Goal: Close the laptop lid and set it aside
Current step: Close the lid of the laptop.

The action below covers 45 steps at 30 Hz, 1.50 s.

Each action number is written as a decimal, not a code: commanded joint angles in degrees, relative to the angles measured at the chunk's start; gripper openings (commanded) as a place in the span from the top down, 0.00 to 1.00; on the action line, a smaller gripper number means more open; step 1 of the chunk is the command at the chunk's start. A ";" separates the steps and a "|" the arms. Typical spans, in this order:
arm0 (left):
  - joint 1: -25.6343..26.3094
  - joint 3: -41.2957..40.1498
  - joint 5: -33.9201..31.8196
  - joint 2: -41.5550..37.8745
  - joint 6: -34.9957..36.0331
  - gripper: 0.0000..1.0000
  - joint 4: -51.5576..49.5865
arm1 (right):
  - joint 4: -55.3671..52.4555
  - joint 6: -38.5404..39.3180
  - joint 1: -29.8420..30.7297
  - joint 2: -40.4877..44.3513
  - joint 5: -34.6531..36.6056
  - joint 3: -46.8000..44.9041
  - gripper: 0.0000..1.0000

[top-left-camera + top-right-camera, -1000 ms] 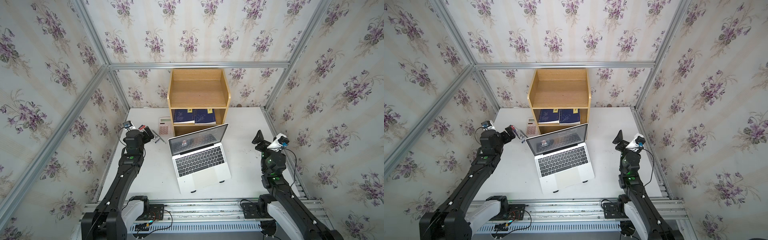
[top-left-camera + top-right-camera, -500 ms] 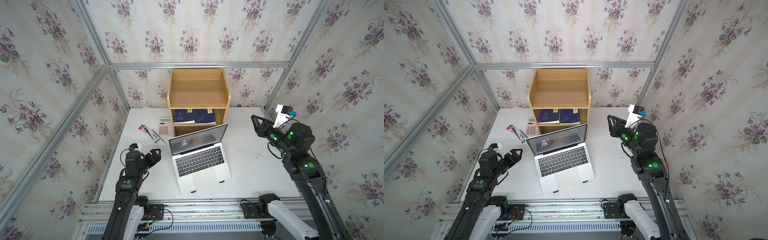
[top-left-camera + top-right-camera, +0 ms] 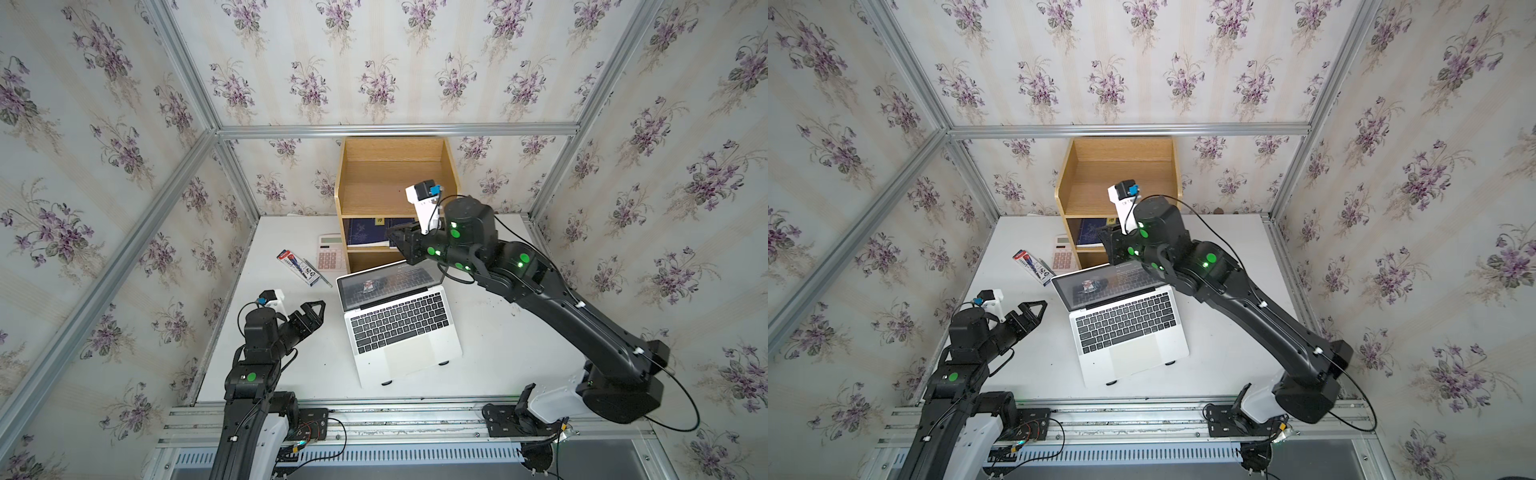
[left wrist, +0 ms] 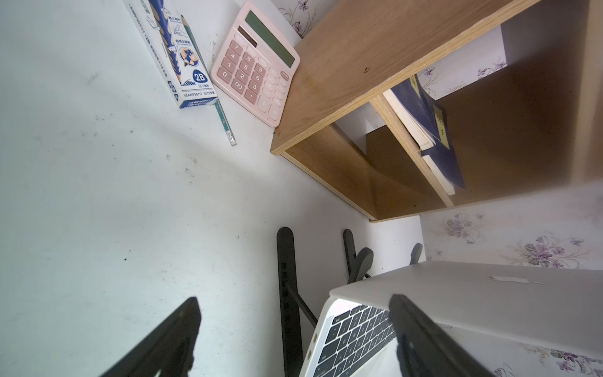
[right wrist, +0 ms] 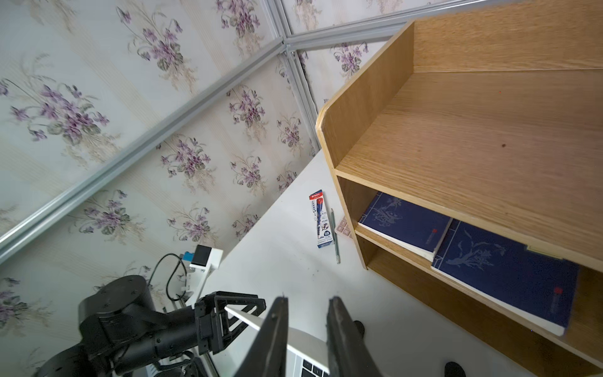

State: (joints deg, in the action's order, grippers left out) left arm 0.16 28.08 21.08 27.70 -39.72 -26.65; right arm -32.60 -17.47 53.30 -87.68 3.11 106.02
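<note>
Jaws of the right claw point(image 5: 309, 302) stand nearly pressed together, with a slim gap between them and nothing in it. Just under its fingertips, in the right wrist view, runs a pale edge of the laptop point(image 3: 401, 328). Whether claw and edge touch I cannot tell. In both top views this claw hangs over the middle part of the top edge of the lid point(image 3: 384, 282), between the lid and the front of the shelf point(image 3: 390, 178).

The lid stands open, leaning back a little, with the lit screen facing the robot. Its long axis, like the hinge line, runs side to side across the table point(image 3: 503, 332), skewed so that the right end sits further back. So the lid lies below the right claw and toward the robot. Closing it looks like a matter of pressing that top edge forward and down onto the keyboard.

The laptop sits mid-table, propped on a black stand point(image 4: 285, 280), which may let it rock or slide under a push.

The left claw point(image 3: 311, 313) is spread wide and empty, low over the table off the laptop's left side, near it but apart. The right arm is nearer the lid's top edge. The left looks better placed to steady the base.
</note>
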 commanded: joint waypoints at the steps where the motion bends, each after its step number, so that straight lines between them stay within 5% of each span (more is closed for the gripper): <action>1: -0.07 1.95 -3.26 -0.14 2.34 0.07 -5.08 | -8.14 3.54 0.59 -3.85 5.20 4.25 0.76; 15: -0.03 1.36 -2.92 -4.85 -0.08 0.06 -5.50 | -16.66 3.97 3.75 -8.05 12.43 2.31 0.78; 20: -0.08 2.59 -2.93 -4.65 -0.30 0.06 -6.88 | -16.18 2.01 5.38 -4.48 12.09 -3.73 0.87; 30: -0.03 0.32 4.31 -3.34 -4.56 0.06 -1.32 | -6.56 -5.13 8.17 8.75 7.94 -27.50 0.87; 39: 0.10 2.81 12.09 0.27 -1.46 0.06 -1.93 | 13.67 -13.40 8.93 18.18 2.16 -53.67 0.91; 45: 1.07 -0.91 17.23 -4.23 2.65 0.06 -6.07 | 24.06 -16.45 8.95 17.27 1.69 -63.62 0.91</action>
State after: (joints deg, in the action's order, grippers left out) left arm 0.99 28.29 34.35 25.56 -40.38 -30.44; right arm -13.76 -31.35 62.24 -69.60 6.00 45.01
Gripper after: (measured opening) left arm 0.936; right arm 0.092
